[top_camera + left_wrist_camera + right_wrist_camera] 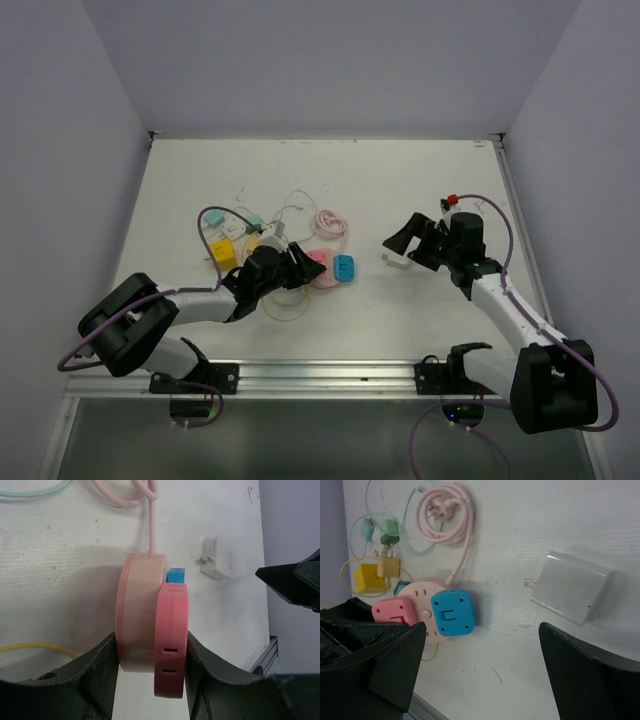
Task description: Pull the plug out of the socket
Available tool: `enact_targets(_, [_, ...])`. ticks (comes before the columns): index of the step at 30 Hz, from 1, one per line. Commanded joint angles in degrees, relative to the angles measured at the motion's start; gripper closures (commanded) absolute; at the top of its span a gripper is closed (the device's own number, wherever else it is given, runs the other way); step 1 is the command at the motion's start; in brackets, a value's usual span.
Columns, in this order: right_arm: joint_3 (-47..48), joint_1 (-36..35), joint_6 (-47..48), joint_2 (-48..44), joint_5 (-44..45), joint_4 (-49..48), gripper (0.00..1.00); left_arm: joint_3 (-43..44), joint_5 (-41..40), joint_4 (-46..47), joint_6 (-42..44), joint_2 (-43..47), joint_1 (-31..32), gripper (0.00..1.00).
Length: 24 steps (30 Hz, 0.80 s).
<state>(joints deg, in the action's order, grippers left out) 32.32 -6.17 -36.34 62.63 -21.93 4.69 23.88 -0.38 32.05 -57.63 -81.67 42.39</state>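
Note:
The round pale-pink socket (140, 615) stands on edge between my left gripper's fingers. A darker pink plug (172, 635) sits on its face, and my left gripper (152, 680) is shut across both. A blue plug (452, 612) is also seated in the socket (422, 597). A white plug (570, 592) lies loose on the table with its prongs bare, well apart from the socket. My right gripper (482, 670) stands wide open just above the white plug (396, 260), with nothing between its fingers. In the top view my left gripper (300, 265) is at the socket (322, 272), and my right gripper (408, 245) is to its right.
The socket's pink cord (445, 515) lies coiled behind it. A yellow cube adapter (222, 254), a green plug (390, 530) and thin yellow and teal cables lie left of the socket. The table's metal front rail (320, 378) runs along the near edge.

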Motion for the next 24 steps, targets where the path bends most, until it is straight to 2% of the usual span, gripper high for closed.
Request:
enact_targets(1, [0.6, -6.3, -1.3, 1.2, -4.3, -6.3, 0.01, -0.4, 2.1, 1.3, 2.1, 2.0, -0.2, 1.00])
enact_targets(7, [-0.8, -12.9, -6.0, 7.3, -4.3, -15.4, 0.01, -0.4, 3.6, 2.0, 1.5, 4.6, -0.1, 1.00])
enact_targets(17, [-3.0, -16.1, -9.0, 16.3, -8.8, -26.3, 0.01, -3.0, 4.4, 4.3, 0.1, 8.7, -0.2, 1.00])
enact_targets(24, [-3.2, -17.8, -10.0, 21.2, -10.9, -30.4, 0.02, -4.5, 5.3, 7.3, -1.9, 9.0, -0.7, 1.00])
